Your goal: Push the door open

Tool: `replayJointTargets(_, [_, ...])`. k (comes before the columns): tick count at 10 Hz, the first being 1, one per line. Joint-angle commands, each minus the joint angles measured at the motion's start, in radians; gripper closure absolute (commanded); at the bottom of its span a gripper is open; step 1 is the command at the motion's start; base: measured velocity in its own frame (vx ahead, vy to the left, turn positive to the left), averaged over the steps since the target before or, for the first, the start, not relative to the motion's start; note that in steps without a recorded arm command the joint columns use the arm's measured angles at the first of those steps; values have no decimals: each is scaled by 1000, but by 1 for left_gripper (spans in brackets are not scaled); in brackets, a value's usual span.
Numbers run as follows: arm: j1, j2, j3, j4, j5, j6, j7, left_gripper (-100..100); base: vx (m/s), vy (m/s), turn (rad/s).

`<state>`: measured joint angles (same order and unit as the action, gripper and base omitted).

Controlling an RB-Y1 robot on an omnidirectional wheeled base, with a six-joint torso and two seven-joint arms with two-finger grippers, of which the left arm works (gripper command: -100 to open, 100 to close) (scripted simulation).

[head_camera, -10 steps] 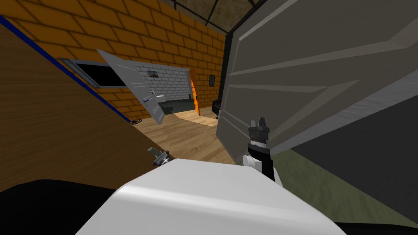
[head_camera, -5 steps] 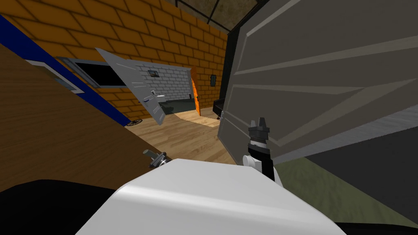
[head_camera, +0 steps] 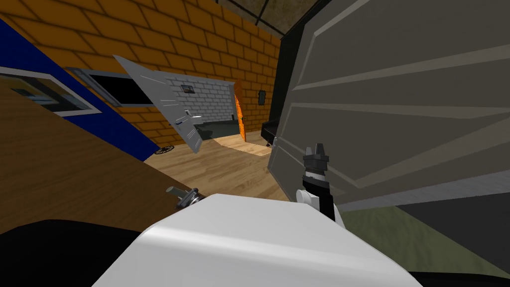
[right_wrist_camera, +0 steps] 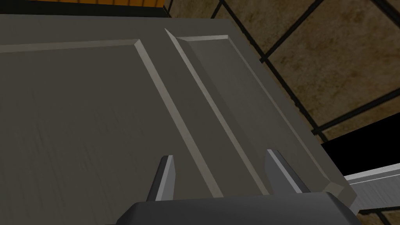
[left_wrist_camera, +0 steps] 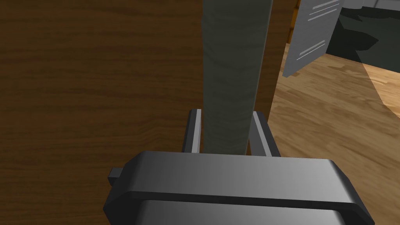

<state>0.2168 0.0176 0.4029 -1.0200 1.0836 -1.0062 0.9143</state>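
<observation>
The left gripper [left_wrist_camera: 225, 117] is clamped on the grey-green lever handle [left_wrist_camera: 234, 58] of the brown wooden door [left_wrist_camera: 97, 78], which stands ajar at the robot's near left, with a wood floor [head_camera: 224, 169] showing past its edge. Holding the lever probably lets the arm steer the push. The right gripper [head_camera: 317, 149], fingers apart, hangs idle close to a grey panelled door [head_camera: 398, 99] on the right.

The left gripper [left_wrist_camera: 225, 115] sits low on the left side, its fingers [left_wrist_camera: 194, 131] squeezed close on a grey bar [left_wrist_camera: 234, 70]. The right arm [head_camera: 323, 197] reaches forward. The right gripper [head_camera: 317, 148] points ahead, fingers [right_wrist_camera: 167, 177] wide apart.
</observation>
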Motion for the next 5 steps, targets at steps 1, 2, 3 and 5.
replayJointTargets(1, [-4, 0, 38, 5, 1, -16, -6, 100, 96, 92, 33])
replayJointTargets(2, [-6, -3, 54, 7, 2, -16, -6, 100, 104, 98, 32])
replayJointTargets(3, [-9, -7, 70, 10, 2, -16, -7, 100, 115, 92, 29])
replayJointTargets(5, [-13, -14, 100, 14, 3, -16, -7, 100, 93, 92, 36])
